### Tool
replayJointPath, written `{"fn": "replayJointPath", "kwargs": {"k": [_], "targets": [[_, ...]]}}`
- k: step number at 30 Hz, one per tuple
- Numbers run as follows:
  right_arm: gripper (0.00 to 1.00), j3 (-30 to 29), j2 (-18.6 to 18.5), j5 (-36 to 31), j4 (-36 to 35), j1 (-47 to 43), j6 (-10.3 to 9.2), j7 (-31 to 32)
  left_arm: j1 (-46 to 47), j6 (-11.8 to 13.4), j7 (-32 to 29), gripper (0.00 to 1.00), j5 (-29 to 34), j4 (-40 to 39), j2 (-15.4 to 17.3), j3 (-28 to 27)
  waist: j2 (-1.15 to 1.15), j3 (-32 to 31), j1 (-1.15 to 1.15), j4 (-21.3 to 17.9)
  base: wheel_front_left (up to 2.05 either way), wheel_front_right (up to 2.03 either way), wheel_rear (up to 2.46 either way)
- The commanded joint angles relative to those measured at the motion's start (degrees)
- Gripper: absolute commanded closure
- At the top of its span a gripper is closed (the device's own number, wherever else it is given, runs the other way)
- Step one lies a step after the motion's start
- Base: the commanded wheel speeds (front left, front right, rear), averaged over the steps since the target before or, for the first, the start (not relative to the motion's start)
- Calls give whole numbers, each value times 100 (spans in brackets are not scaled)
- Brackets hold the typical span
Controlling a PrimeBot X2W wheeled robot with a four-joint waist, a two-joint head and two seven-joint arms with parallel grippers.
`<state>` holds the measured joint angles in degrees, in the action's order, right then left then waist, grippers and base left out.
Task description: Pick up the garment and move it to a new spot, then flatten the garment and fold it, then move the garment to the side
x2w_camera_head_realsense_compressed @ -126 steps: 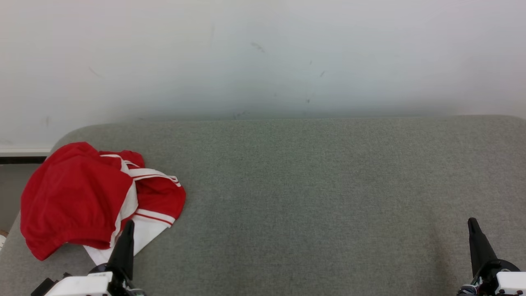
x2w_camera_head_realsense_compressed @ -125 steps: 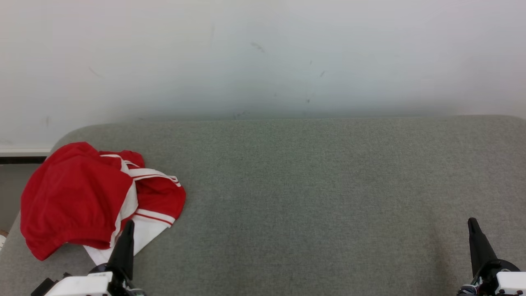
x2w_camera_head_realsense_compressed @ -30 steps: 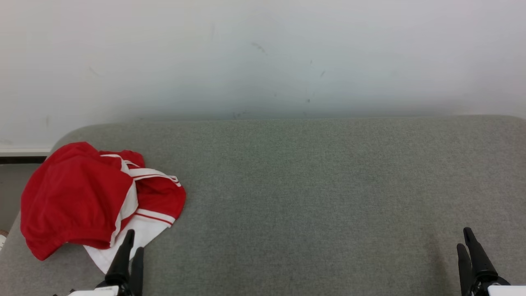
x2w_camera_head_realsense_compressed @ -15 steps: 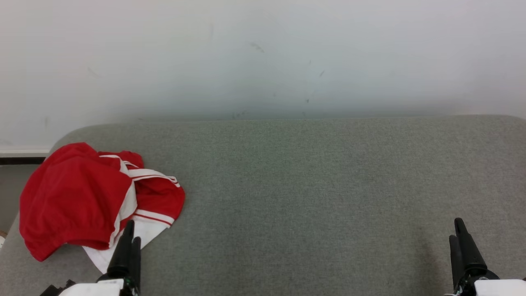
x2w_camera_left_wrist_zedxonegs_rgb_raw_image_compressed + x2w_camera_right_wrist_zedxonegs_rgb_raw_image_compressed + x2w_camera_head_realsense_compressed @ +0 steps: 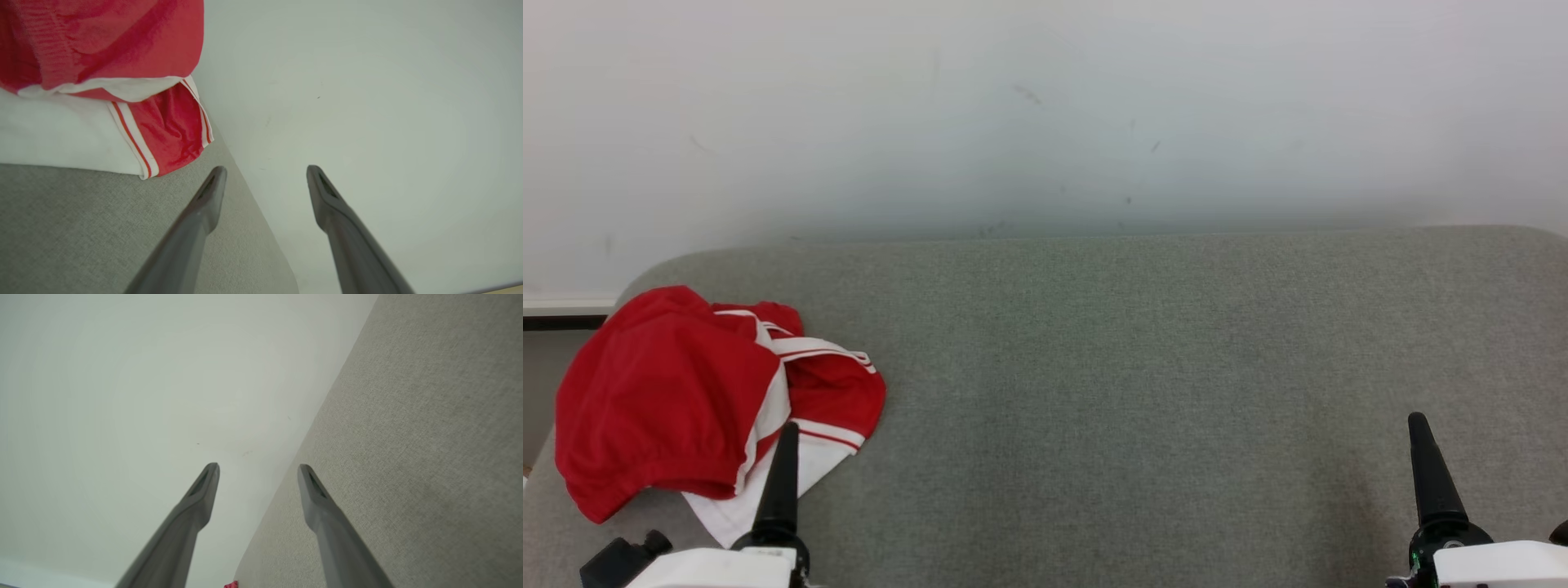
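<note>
The red garment (image 5: 670, 400), with white panels and thin red-and-white striped trim, lies crumpled in a heap at the left end of the table (image 5: 1135, 367), close to that end's rounded corner. Its red bulk is on the left, and a white flap spreads toward the near edge. The table is covered in grey woven fabric and runs off to the right. Behind it, on the far side, stands a plain white wall (image 5: 1045, 106) with a few faint marks.

The left gripper (image 5: 266, 171) sits at the near left, just beside the garment's white flap. In the left wrist view its two dark fingers (image 5: 196, 220) stand well apart with nothing between them, and the nearer tip is close to the striped hem but clear of it. The right gripper (image 5: 258, 468) is at the near right, well apart from the garment. Its fingers (image 5: 322, 514) are likewise spread wide and empty above the bare grey cloth.
</note>
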<state>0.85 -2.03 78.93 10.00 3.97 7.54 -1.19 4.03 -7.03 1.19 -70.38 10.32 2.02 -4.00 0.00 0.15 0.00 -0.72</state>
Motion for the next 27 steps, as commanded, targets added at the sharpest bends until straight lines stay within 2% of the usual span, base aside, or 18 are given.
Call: {"fn": "replayJointPath", "kwargs": {"k": [1, 22, 27], "targets": [[0, 32, -57, -242, -145, 134, -2, -65, 99, 25, 67, 0, 251, -140, 55, 1, 0, -1, 0, -4, 0, 0, 0], [0, 301, -81, -2986, -212, 81, -4, -475, -43, 235, 477, 0, 2603, -206, 71, 279, 0, -82, 0, -49, 0, 0, 0], [0, 320, -82, -3467, -140, 44, -4, -545, -65, 295, 546, 0, 3035, -174, 74, 329, 0, -116, 0, -58, 0, 0, 0]]}}
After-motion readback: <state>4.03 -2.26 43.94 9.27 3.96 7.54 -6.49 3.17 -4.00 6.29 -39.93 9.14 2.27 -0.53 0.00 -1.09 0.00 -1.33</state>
